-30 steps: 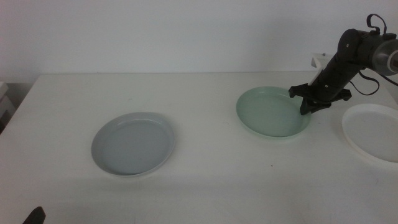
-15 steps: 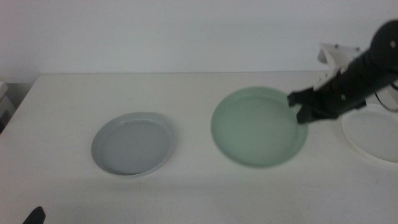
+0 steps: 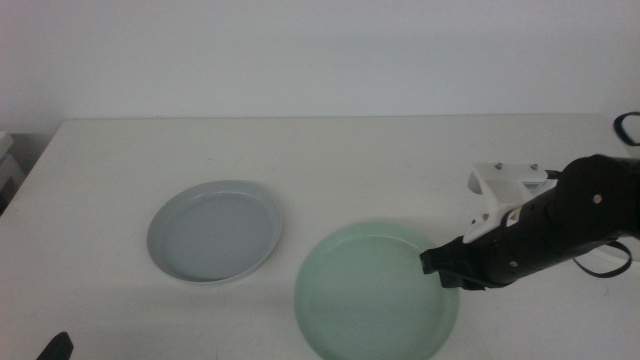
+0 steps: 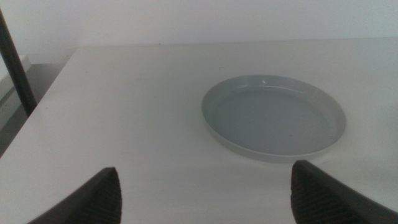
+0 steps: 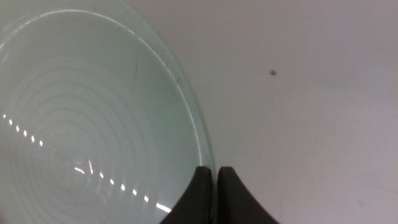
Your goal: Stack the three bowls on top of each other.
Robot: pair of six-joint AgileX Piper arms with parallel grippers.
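Observation:
My right gripper [image 3: 442, 266] is shut on the right rim of the mint green bowl [image 3: 372, 292] and holds it over the front middle of the table. In the right wrist view the two jaws pinch the rim [image 5: 216, 186] of the mint green bowl [image 5: 81, 118]. The pale grey-blue bowl [image 3: 215, 231] rests on the table to the left of it, apart from it, and also shows in the left wrist view [image 4: 273, 116]. The white bowl is not visible; my right arm covers the right side. My left gripper [image 4: 211, 205] is open and empty, waiting near the front left corner [image 3: 55, 347].
The white table [image 3: 320, 150] runs to a pale wall at the back. The table's left edge [image 4: 43, 112] drops off beside a dark pole [image 4: 15, 62]. A small dark speck [image 5: 272, 73] marks the table surface near the right gripper.
My right gripper has carried the mint green bowl from the right rear of the table forward and to the left, toward the grey-blue bowl. The white bowl has gone out of sight behind the arm.

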